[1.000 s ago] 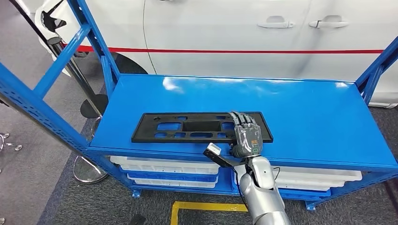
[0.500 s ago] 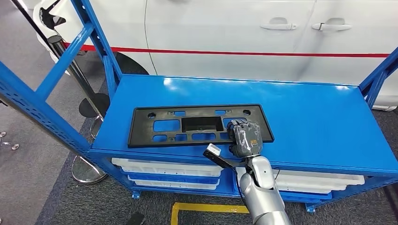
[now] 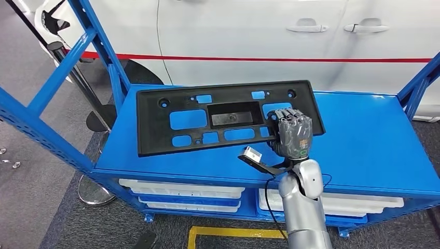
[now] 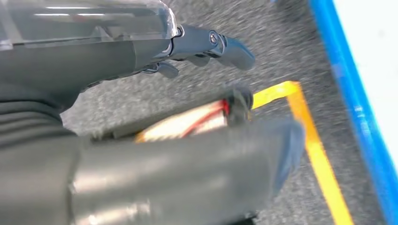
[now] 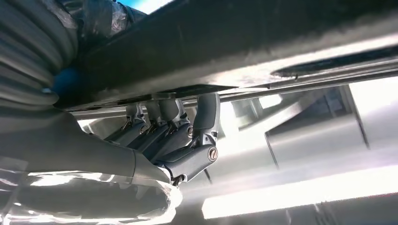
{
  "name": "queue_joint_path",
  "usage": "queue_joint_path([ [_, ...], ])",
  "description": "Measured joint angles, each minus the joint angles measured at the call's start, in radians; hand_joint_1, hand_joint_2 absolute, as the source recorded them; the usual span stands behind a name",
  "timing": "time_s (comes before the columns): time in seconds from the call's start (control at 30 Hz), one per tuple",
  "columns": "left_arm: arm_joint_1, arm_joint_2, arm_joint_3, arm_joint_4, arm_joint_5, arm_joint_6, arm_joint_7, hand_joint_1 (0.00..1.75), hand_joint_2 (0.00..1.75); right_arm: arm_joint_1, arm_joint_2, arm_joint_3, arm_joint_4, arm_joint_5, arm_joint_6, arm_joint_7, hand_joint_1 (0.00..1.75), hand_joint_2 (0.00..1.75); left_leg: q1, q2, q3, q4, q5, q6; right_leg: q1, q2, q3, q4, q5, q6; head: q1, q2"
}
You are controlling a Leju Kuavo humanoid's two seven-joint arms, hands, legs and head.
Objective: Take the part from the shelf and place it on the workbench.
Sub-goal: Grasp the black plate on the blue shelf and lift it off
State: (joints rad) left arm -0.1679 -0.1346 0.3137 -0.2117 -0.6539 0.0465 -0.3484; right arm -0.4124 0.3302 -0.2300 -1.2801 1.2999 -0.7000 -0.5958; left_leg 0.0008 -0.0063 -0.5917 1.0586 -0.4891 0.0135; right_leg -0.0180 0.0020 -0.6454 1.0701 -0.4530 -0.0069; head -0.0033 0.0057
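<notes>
Above the front edge of the blue shelf [image 3: 363, 124], the part [image 3: 171, 106] is raised and tilted up toward the camera, its near long edge well clear of the shelf surface. It is a long, flat black plastic panel with many cut-outs and a recessed centre pocket. Judgement: light for its size and fairly stiff, but long enough to flex and swing when held at one end; smooth plastic, so some slip risk. Best hold is along a solid rim or a cut-out edge, nearer the middle for balance.

Right hand [image 3: 293, 136]: clamped on the part toward its right end, fingers [image 5: 187, 136] curled over the edge, well off centre.

Left hand [image 4: 155, 51]: hangs above grey floor, fingers extended, holding nothing.
</notes>
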Motion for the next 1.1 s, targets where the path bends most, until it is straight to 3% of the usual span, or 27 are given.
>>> queue_joint_path([
  [0.07,-0.003,0.000,0.007,0.000,0.004,0.012,-0.019,0.00,1.75,-0.002,0.008,0.007,-0.062,-0.004,0.000,-0.008,1.75,1.75,0.003,0.001,-0.031,0.073,-0.040,-0.010,-0.002,-0.001,0.007,-0.004,-0.001,-0.010,0.000,0.000],
  [0.13,-0.004,-0.002,0.012,0.000,0.005,0.017,-0.024,0.00,1.75,-0.003,0.013,0.011,-0.103,-0.006,0.000,-0.009,1.75,1.75,0.006,0.001,-0.094,0.198,-0.091,-0.016,-0.001,-0.001,0.011,-0.005,-0.004,-0.016,0.000,0.000],
  [0.17,-0.004,-0.002,0.013,0.000,0.005,0.018,-0.025,0.00,1.75,-0.003,0.014,0.012,-0.116,-0.007,0.000,-0.010,1.75,1.75,0.008,0.001,-0.120,0.243,-0.101,-0.017,0.001,-0.001,0.012,-0.005,-0.005,-0.017,0.000,0.000],
  [0.2,-0.003,-0.003,0.014,0.000,0.005,0.018,-0.025,0.00,1.75,-0.001,0.014,0.013,-0.128,-0.007,0.000,-0.010,1.75,1.75,0.008,0.001,-0.132,0.255,-0.093,-0.017,0.002,-0.001,0.014,-0.005,-0.006,-0.018,0.000,0.000],
  [0.23,-0.003,-0.003,0.015,0.000,0.005,0.019,-0.025,0.00,1.75,0.000,0.014,0.013,-0.136,-0.006,0.000,-0.010,1.75,1.75,0.009,0.001,-0.124,0.228,-0.065,-0.015,0.003,0.000,0.016,-0.005,-0.007,-0.018,0.000,0.000],
  [0.3,-0.005,-0.004,0.016,0.000,0.005,0.019,-0.026,0.00,1.75,0.000,0.014,0.016,-0.152,-0.006,0.001,-0.010,1.75,1.75,0.008,0.001,-0.071,0.103,0.007,-0.007,0.003,0.002,0.020,-0.005,-0.010,-0.015,0.000,0.000],
  [0.33,-0.006,-0.004,0.017,0.000,0.005,0.019,-0.026,0.00,1.75,0.000,0.015,0.017,-0.158,-0.006,0.001,-0.010,1.75,1.75,0.005,0.001,-0.045,0.045,0.029,-0.002,0.005,0.003,0.021,-0.005,-0.010,-0.012,0.000,0.000],
  [0.37,-0.007,-0.004,0.018,0.000,0.005,0.019,-0.027,0.00,1.75,0.000,0.015,0.018,-0.164,-0.006,0.001,-0.010,1.75,1.75,0.003,0.000,-0.029,0.008,0.038,0.002,0.005,0.004,0.020,-0.006,-0.010,-0.007,0.000,0.000],
  [0.47,-0.008,-0.005,0.021,0.000,0.007,0.021,-0.032,0.00,1.75,0.001,0.016,0.021,-0.174,-0.006,0.001,-0.013,1.75,1.75,-0.001,-0.001,-0.021,-0.018,0.041,0.012,0.005,0.003,0.018,-0.012,-0.007,0.010,0.000,0.000],
  [0.53,-0.010,-0.006,0.023,0.000,0.010,0.030,-0.045,0.00,1.75,0.002,0.016,0.030,-0.189,-0.004,0.001,-0.014,1.75,1.75,0.002,0.000,-0.013,-0.034,0.049,0.024,0.005,0.001,0.010,0.011,-0.025,0.019,0.000,0.000],
  [0.63,-0.016,-0.007,0.032,0.000,0.012,0.037,-0.058,0.00,1.75,0.002,0.013,0.066,-0.203,0.009,0.001,0.027,1.75,1.75,0.000,0.001,-0.008,-0.042,0.053,0.035,0.005,0.001,-0.064,0.167,-0.103,0.021,0.001,0.000],
  [0.67,-0.017,-0.007,0.035,0.000,0.012,0.032,-0.059,0.00,1.75,0.003,0.008,0.083,-0.201,0.015,0.001,0.055,1.75,1.75,-0.001,0.001,-0.008,-0.041,0.053,0.036,0.005,0.001,-0.089,0.216,-0.119,0.022,0.001,0.000],
  [0.7,-0.017,-0.007,0.039,0.000,0.014,0.025,-0.059,0.00,1.75,0.000,0.000,0.105,-0.196,0.020,0.001,0.090,1.75,1.75,-0.002,0.001,-0.008,-0.041,0.052,0.036,0.005,0.000,-0.102,0.236,-0.116,0.022,0.001,0.000],
  [0.73,-0.016,-0.007,0.043,0.000,0.018,0.014,-0.059,0.00,1.75,-0.006,-0.012,0.132,-0.184,0.017,0.005,0.128,1.75,1.75,-0.002,0.000,-0.008,-0.039,0.051,0.036,0.005,0.000,-0.097,0.222,-0.096,0.022,0.001,0.000],
  [0.8,-0.015,-0.007,0.053,0.000,0.028,-0.014,-0.064,0.00,1.75,-0.043,-0.046,0.210,-0.136,-0.022,0.038,0.213,1.75,1.75,-0.002,-0.001,-0.009,-0.034,0.047,0.032,0.005,0.001,-0.045,0.108,-0.032,0.018,0.001,0.000],
  [0.87,-0.014,-0.007,0.066,0.000,0.040,-0.045,-0.076,0.00,1.75,-0.104,-0.086,0.312,-0.056,-0.086,0.116,0.297,1.75,1.75,-0.006,0.001,-0.014,-0.025,0.043,0.023,0.007,0.002,0.001,0.010,0.002,0.012,0.000,0.000],
  [1.0,-0.010,-0.006,0.089,0.000,0.050,-0.077,-0.093,0.00,1.75,-0.195,-0.156,0.476,0.092,-0.159,0.200,0.368,1.75,1.75,-0.006,0.001,-0.020,-0.020,0.040,0.005,0.010,-0.001,0.010,-0.017,0.007,-0.004,0.000,0.000],
  [1.07,-0.007,-0.005,0.095,0.000,0.052,-0.081,-0.095,0.00,1.75,-0.226,-0.176,0.530,0.144,-0.169,0.211,0.373,1.75,1.75,-0.003,0.001,-0.041,0.027,0.009,-0.006,0.006,-0.004,0.014,-0.023,0.011,-0.013,0.000,0.000],
  [1.1,-0.006,-0.005,0.097,0.000,0.053,-0.082,-0.095,0.00,1.75,-0.237,-0.184,0.552,0.163,-0.172,0.212,0.374,1.75,1.75,-0.001,0.001,-0.065,0.080,-0.020,-0.012,0.006,-0.005,0.015,-0.024,0.011,-0.016,0.000,0.000],
])
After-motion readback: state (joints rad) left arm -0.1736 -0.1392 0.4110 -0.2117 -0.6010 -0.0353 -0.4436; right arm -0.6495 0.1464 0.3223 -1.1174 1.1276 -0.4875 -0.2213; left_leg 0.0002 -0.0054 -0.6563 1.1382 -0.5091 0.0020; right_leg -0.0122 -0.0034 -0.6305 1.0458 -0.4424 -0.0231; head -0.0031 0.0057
